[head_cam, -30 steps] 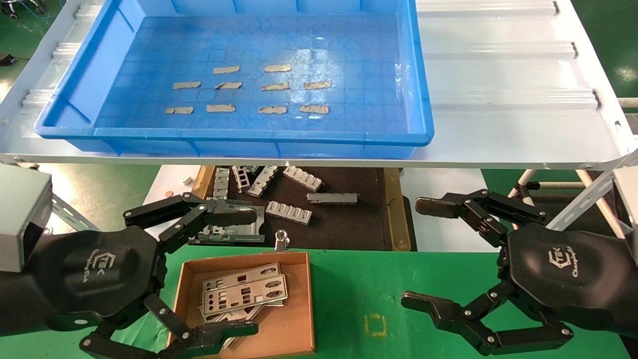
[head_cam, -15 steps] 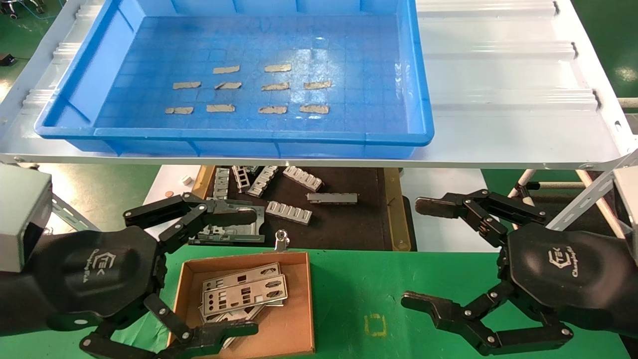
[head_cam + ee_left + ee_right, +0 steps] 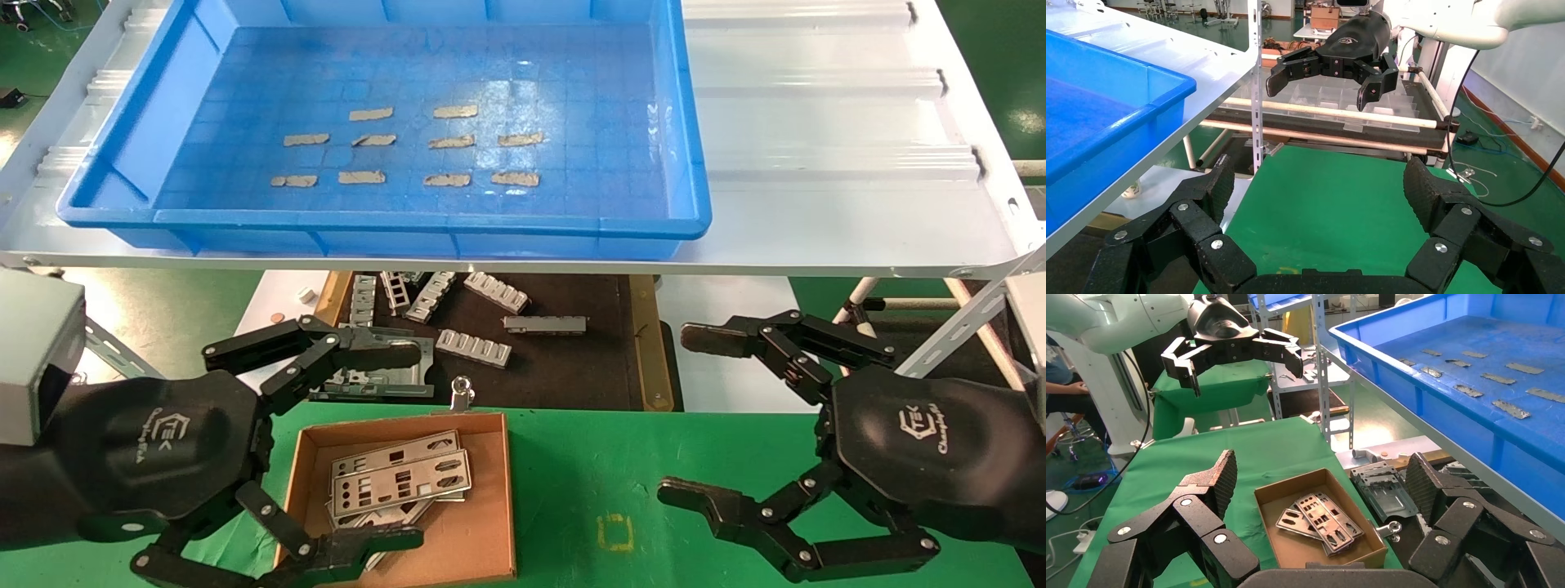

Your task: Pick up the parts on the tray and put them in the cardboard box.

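Left claw wide apart, empty, hovering over near-left tabletop edge beside small brown cardboard box. Right claw wide apart, empty, over near-right green tabletop. Thin silver punched metal plates lie stacked inside box. Large blue plastic tray on white shelf holds only tan tape strips. Task looks finished; nothing left to pick.

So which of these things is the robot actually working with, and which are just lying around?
Part of the job:
- blue tray, no plates left in it
- cardboard box
- metal plates in the box
- left gripper, right gripper, both open

Just lying about:
- tape strips
- grey ribbed pieces
- brown board
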Motion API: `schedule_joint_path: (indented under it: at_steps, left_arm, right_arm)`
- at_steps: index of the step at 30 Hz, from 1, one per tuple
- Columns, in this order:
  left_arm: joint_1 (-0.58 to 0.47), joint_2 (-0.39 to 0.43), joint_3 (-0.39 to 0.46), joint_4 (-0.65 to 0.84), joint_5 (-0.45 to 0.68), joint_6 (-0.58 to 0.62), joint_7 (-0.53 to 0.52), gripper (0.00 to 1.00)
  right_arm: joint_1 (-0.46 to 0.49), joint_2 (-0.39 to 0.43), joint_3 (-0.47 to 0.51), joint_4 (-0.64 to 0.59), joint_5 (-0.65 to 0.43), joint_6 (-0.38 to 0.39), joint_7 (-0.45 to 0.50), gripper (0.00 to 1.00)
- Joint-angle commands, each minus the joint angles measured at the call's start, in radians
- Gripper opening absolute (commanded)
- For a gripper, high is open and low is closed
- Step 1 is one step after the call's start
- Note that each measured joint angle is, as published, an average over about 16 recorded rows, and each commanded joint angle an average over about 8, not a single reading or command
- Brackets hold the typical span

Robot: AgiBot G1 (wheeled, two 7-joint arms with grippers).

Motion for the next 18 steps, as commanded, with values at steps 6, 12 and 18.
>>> schedule_joint_path:
  at_steps: [6, 12, 18]
  left_arm:
    - [0.000, 0.000, 0.000, 0.000, 0.000, 0.000, 0.000, 1.00]
    - [0.000, 0.000, 0.000, 0.000, 0.000, 0.000, 0.000, 1.00]
    - [0.000, 0.000, 0.000, 0.000, 0.000, 0.000, 0.000, 1.00]
  right_arm:
    - [0.000, 0.000, 0.000, 0.000, 0.000, 0.000, 0.000, 1.00]
    - [0.000, 0.000, 0.000, 0.000, 0.000, 0.000, 0.000, 1.00]
    - [0.000, 0.000, 0.000, 0.000, 0.000, 0.000, 0.000, 1.00]
